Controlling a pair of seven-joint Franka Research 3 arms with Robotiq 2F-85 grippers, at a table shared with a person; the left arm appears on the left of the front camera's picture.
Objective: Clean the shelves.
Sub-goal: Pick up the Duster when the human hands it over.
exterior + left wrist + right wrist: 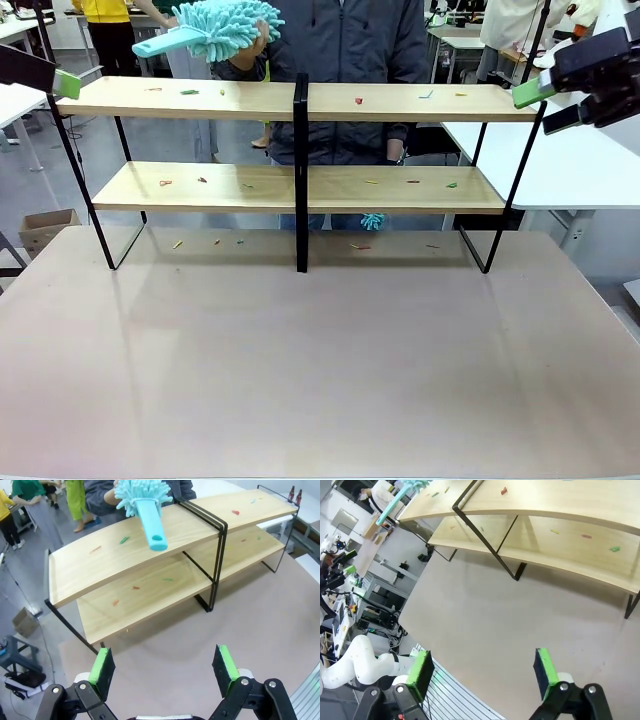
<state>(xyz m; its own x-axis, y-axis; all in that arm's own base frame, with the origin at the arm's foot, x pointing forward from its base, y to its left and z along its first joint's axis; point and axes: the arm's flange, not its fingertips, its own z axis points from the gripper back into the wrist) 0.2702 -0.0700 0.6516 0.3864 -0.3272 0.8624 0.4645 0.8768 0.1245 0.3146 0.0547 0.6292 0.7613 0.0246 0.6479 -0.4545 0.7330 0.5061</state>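
Note:
The shelves (pixel 300 100) stand across the far half of the table, two light-wood boards on a black frame, with small coloured scraps scattered on both boards. Behind them a person holds a turquoise fluffy duster (pixel 232 26) above the top board's left half, its handle pointing left. My left gripper (pixel 55 78) hovers open at the top board's left end. My right gripper (pixel 548 106) hovers open at its right end. In the left wrist view the left gripper (pixel 164 667) holds nothing, with the shelves (pixel 125 560) and duster (pixel 145 502) ahead. The right gripper (pixel 482 672) also holds nothing, above the tabletop before the shelves (pixel 560 505).
A few scraps lie on the beige table (pixel 320 360) beneath the rack. A small turquoise tuft (pixel 372 220) shows behind the lower board. A white table (pixel 570 170) stands at the right, and a cardboard box (pixel 45 228) sits on the floor at the left.

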